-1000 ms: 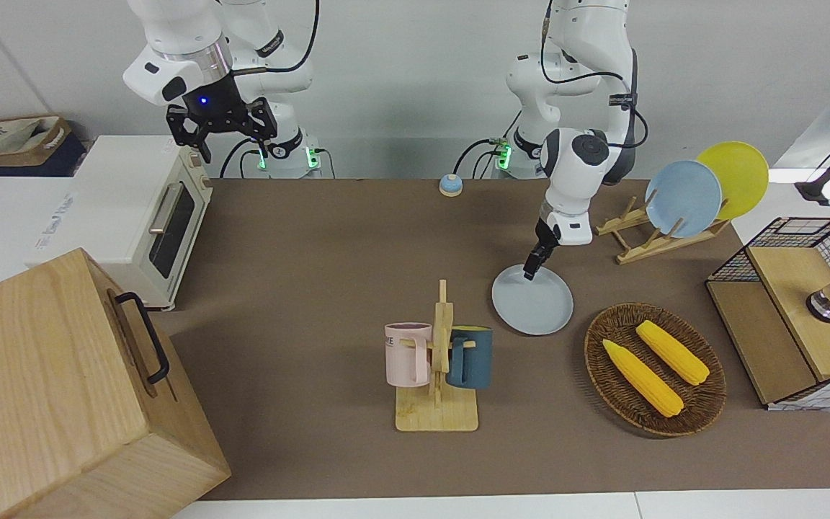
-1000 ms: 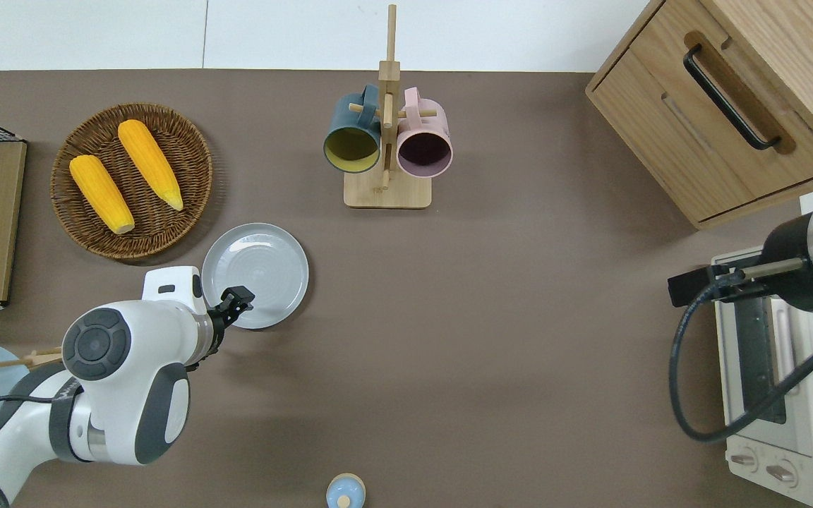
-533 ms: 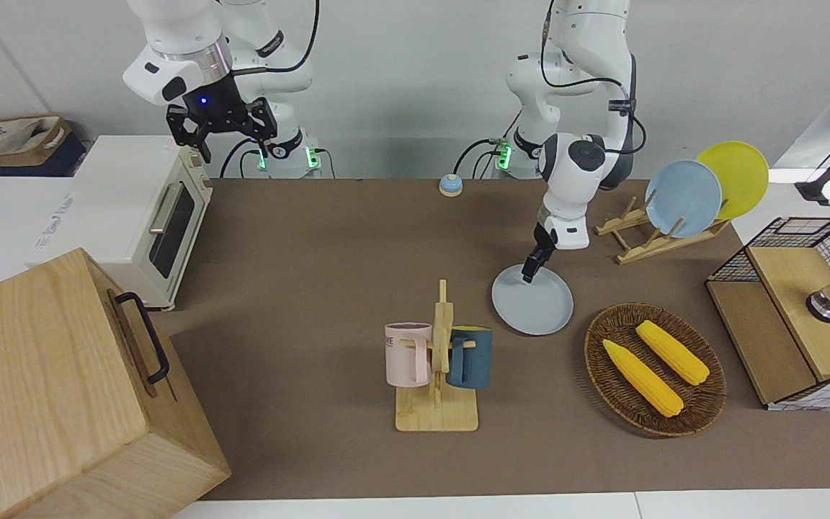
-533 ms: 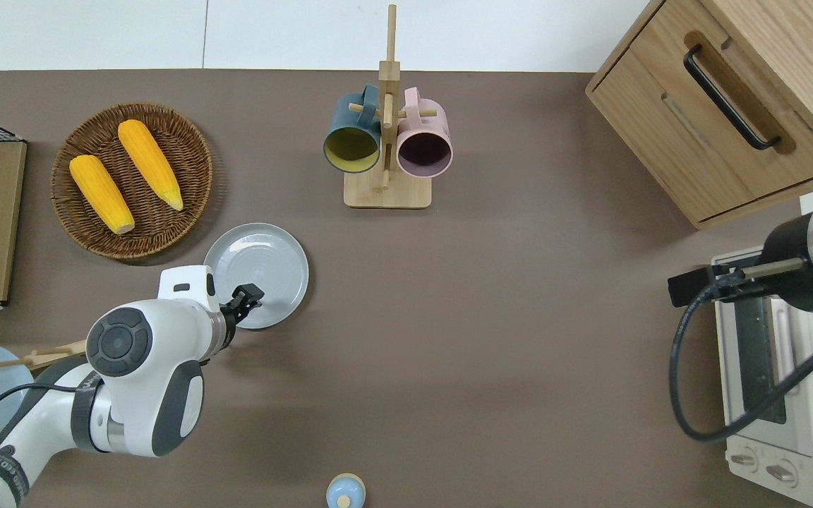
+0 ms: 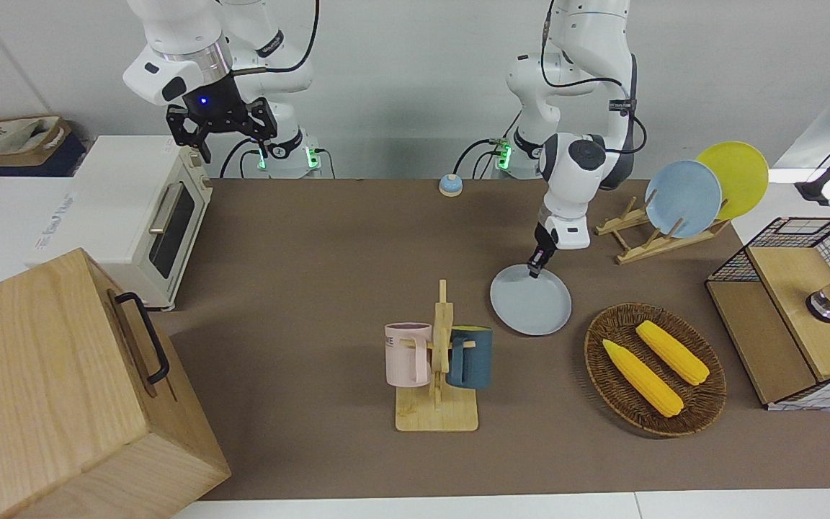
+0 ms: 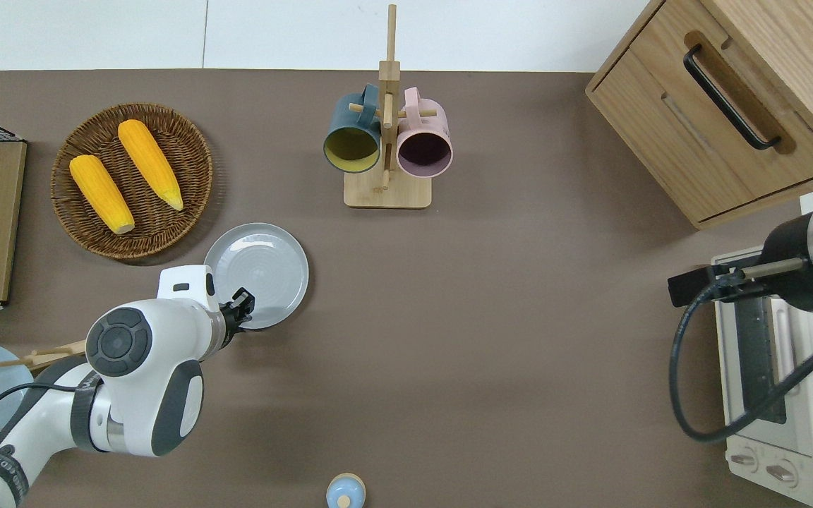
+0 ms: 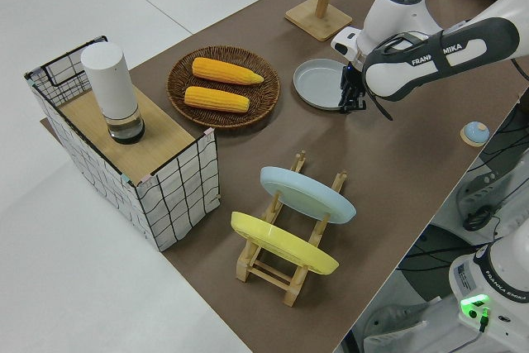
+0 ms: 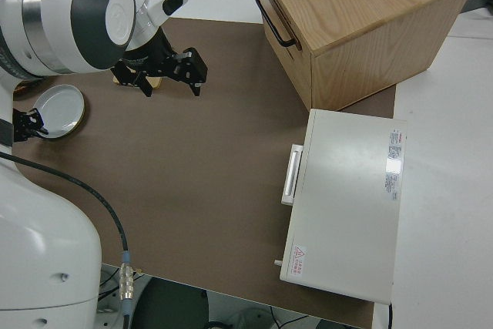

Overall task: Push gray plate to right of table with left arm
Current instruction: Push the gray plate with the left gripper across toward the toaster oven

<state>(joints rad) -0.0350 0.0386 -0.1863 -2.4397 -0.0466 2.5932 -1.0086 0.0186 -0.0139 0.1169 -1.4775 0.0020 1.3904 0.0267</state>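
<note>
Both views: left gripper [image 6: 243, 308] at gray plate [image 6: 265, 268] rim; fingers closing.

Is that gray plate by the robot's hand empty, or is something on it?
Empty: the gray plate lies flat with bare ridged inside; only the left gripper is at its rim.

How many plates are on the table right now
3. The gray plate lies flat beside the wicker basket, with the left gripper at its rim. The blue plate and the yellow plate stand in the wooden rack.
</note>
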